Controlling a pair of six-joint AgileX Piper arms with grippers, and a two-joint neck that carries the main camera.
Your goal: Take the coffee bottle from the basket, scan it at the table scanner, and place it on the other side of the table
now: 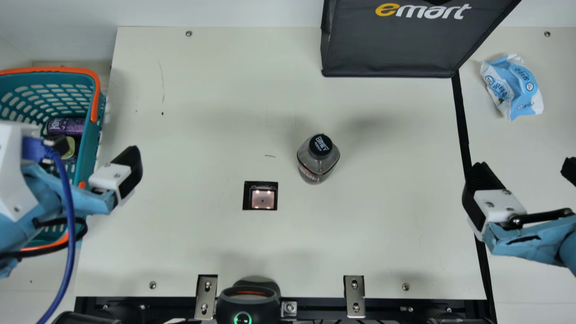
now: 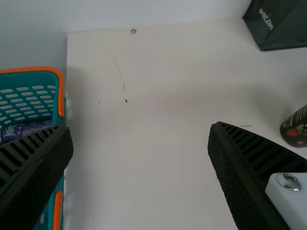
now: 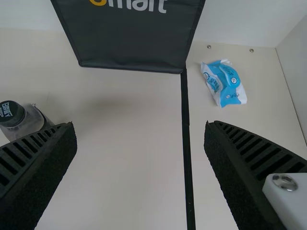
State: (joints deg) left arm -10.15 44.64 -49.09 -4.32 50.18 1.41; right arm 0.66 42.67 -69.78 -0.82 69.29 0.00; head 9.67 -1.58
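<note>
The coffee bottle, clear with a black cap, stands upright on the table, right of and a little behind the scanner. My left gripper is at the basket's right side, away from the bottle. My right gripper is over the black strip at the right. Seen from the left wrist, the left gripper is open with nothing between its fingers, and the bottle is beyond one finger. In the right wrist view the right gripper is open and empty, with the bottle past a finger.
A purple can and another item lie in the basket. A black bag stands at the back right of the table. A blue and white packet lies beyond the black strip. Metal brackets and a black device line the front edge.
</note>
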